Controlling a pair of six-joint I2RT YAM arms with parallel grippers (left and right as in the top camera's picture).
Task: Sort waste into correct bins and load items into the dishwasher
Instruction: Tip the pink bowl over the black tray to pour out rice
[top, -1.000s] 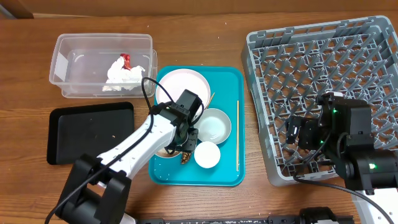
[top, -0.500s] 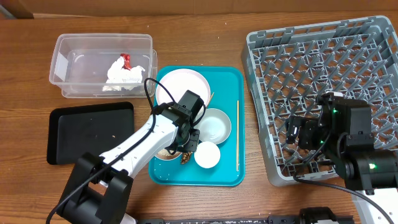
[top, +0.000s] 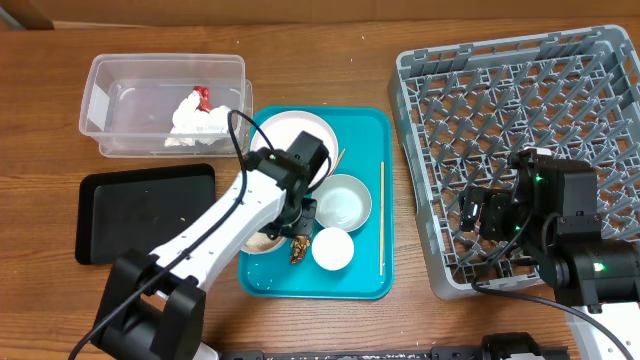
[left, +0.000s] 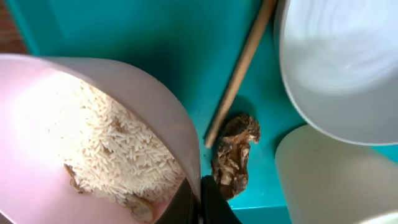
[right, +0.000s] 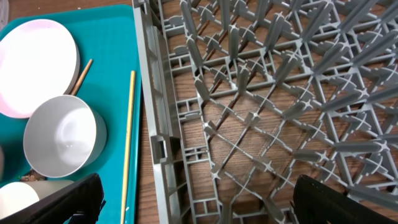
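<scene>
My left gripper is shut on the rim of a whitish bowl that holds loose rice, over the teal tray. A brown food lump lies on the tray beside the bowl. The grey-green bowl, white cup, plate and a chopstick also lie on the tray. A second chopstick shows in the left wrist view. My right gripper is open and empty over the dish rack's left edge.
The clear tub at the far left holds the crumpled napkin with a red scrap. The black tray lies in front of it, left of the teal tray. The rack fills the right side.
My left gripper has shifted slightly away and to the left with the rice bowl, which uncovers more of the brown lump. The right arm has not moved.
</scene>
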